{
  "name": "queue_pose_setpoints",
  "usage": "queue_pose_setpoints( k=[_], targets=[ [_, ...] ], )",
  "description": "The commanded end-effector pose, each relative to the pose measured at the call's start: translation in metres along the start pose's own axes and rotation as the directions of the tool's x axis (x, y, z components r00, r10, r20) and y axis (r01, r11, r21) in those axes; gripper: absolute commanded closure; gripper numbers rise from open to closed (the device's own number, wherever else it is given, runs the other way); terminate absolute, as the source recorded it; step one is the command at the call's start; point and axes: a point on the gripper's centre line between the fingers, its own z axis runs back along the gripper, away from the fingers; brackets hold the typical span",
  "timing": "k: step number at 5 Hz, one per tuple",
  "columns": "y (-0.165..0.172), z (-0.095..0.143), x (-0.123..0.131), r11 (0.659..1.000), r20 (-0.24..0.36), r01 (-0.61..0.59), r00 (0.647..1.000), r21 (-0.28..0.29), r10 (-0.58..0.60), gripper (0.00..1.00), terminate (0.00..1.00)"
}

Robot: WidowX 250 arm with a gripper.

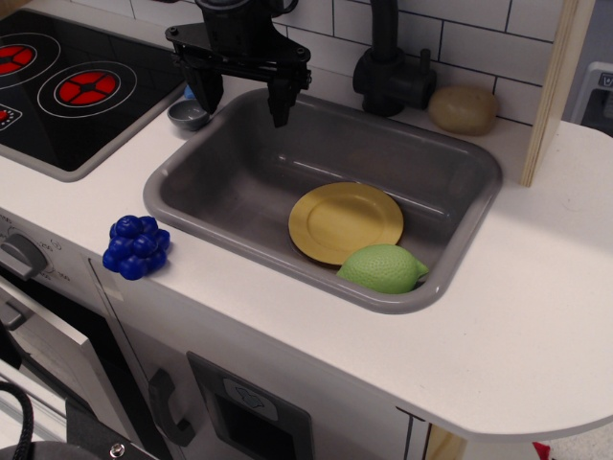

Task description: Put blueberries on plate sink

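Note:
The blueberries, a glossy dark blue cluster, lie on the white counter at the front left edge, outside the sink. The mustard-yellow plate lies flat on the floor of the grey sink, right of its middle, with nothing on it. My black gripper hangs open and empty above the sink's back left corner, far behind the blueberries and left of the plate.
A green lemon toy lies in the sink's front right, touching the plate's rim. A small grey bowl sits by the stove. A black faucet and a tan potato toy stand behind the sink.

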Motion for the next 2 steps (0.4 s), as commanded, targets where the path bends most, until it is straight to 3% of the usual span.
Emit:
queue_pose_setpoints(
  k=[1, 2],
  targets=[
    [0.0, 0.0, 0.0, 1.0, 0.0, 0.0, 1.0, 0.0, 0.0, 0.0, 0.0],
    [0.001, 0.0091, -0.0065, 1.0, -0.002, 0.009, 1.0, -0.026, -0.009, 0.0, 0.0]
  ],
)
